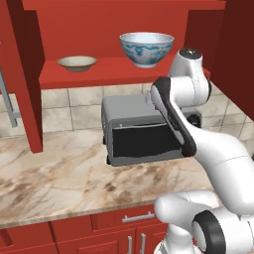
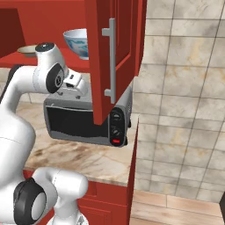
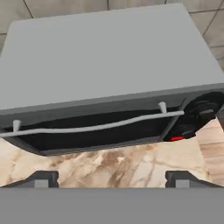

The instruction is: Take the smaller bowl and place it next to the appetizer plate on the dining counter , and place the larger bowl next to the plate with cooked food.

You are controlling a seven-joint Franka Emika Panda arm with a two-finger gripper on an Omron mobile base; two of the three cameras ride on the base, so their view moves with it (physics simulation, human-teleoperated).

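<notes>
The smaller bowl (image 1: 77, 62) (image 2: 27, 49), shallow and beige, sits on the left of a red shelf. To its right on the same shelf stands the larger bowl (image 1: 146, 48) (image 2: 77, 41), deep and white with a blue-green pattern. My gripper (image 3: 112, 177) is open and holds nothing. It hangs below the shelf, above the toaster oven's front edge, and looks down on it. In the right base view the hand (image 2: 74, 85) sits just over the oven, under the larger bowl. The appetizer plate, the plate with cooked food and the dining counter are out of view.
A grey toaster oven (image 1: 139, 131) (image 2: 83, 118) (image 3: 109, 65) stands on the marble wall counter (image 1: 59, 178) under the shelf. An open red cupboard door (image 2: 112, 57) juts out to the right of the bowls, another red door (image 1: 22, 74) to the left. Tiled wall lies behind.
</notes>
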